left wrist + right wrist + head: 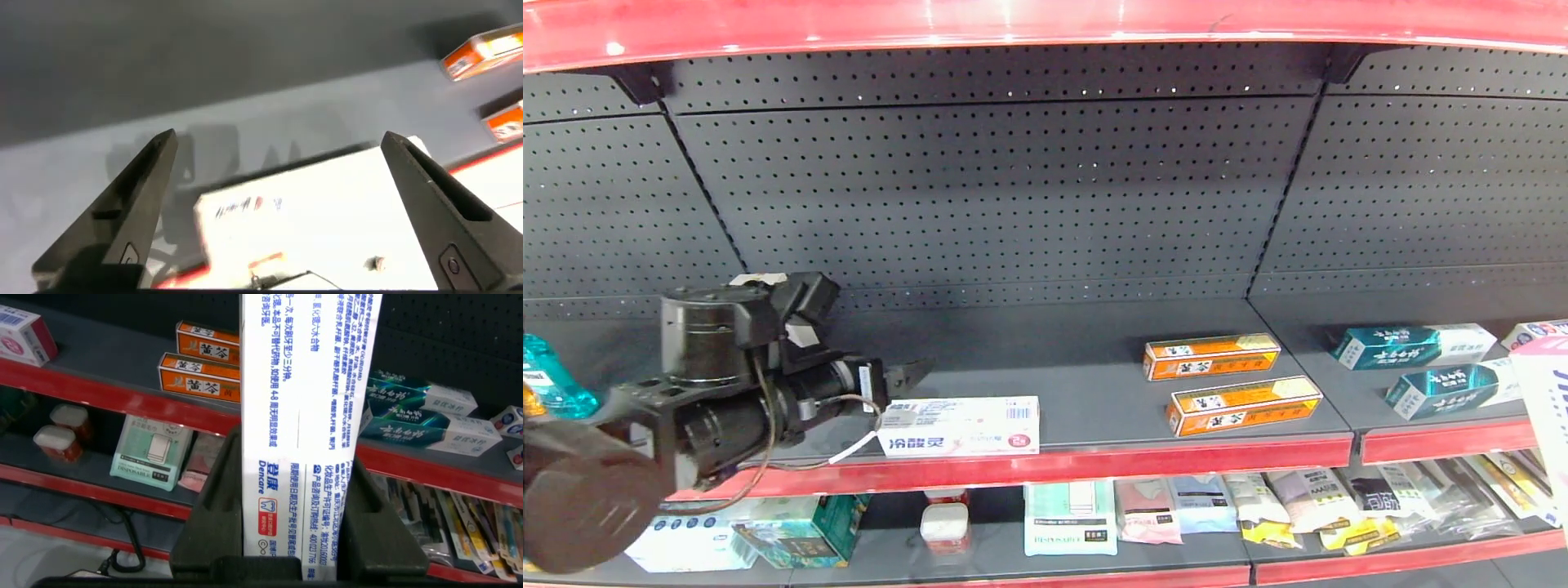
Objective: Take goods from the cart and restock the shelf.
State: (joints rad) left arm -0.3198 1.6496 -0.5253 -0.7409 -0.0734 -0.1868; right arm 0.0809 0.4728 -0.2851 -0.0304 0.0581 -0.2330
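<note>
A white toothpaste box (960, 425) lies flat near the red front edge of the dark grey shelf (1054, 359). My left gripper (907, 382) sits at its left end. In the left wrist view the left gripper (278, 139) is open, its two fingers spread wide on either side of the white box (310, 220) and apart from it. My right gripper (298, 486) is shut on a tall white-and-blue toothpaste box (310, 376), held upright in front of the shelves. This box (1550, 408) shows at the far right of the head view.
Two orange boxes (1211, 356) (1244, 404) lie on the shelf's right half, and teal boxes (1413, 345) (1454, 388) on the neighbouring bay. A blue bottle (551, 380) stands far left. Bare shelf lies between the white and orange boxes. The lower shelf (1094, 576) holds several packs.
</note>
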